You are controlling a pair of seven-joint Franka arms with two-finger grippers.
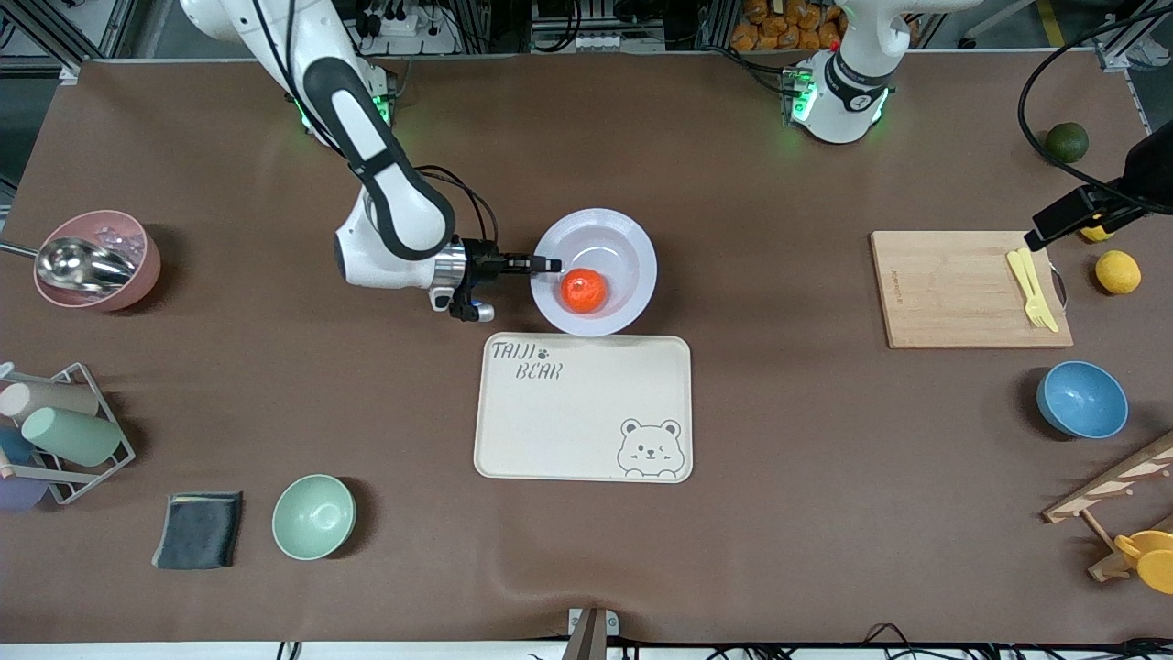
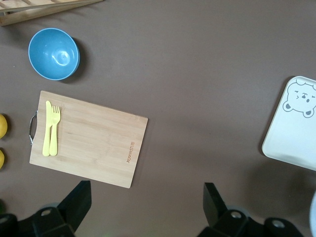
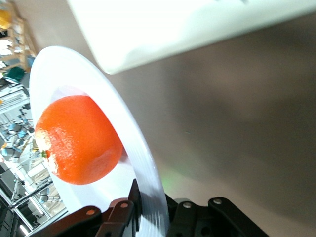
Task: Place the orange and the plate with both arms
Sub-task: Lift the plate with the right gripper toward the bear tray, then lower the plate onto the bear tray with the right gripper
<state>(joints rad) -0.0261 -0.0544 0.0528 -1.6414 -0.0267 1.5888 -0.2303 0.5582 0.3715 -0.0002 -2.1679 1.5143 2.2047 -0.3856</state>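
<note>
The orange (image 1: 585, 289) lies in the well of the pale lavender-white plate (image 1: 632, 240), which is at mid-table just farther from the front camera than the bear tray. My right gripper (image 1: 548, 265) is shut on the plate's rim at the side toward the right arm's end. In the right wrist view the rim (image 3: 145, 163) runs between the fingers (image 3: 134, 197), with the orange (image 3: 76, 139) beside it. My left gripper (image 1: 1040, 240) hangs open and empty above the cutting board's end; its fingers (image 2: 213, 200) show wide apart over bare table.
The beige bear tray (image 1: 584, 408) lies just nearer the camera than the plate. A wooden cutting board (image 1: 953, 289) with yellow cutlery (image 1: 1033, 287), lemons (image 1: 1117, 271), a dark green fruit (image 1: 1067, 141) and a blue bowl (image 1: 1081, 399) sit toward the left arm's end. A green bowl (image 1: 313, 516) and pink bowl (image 1: 99, 259) sit toward the right arm's end.
</note>
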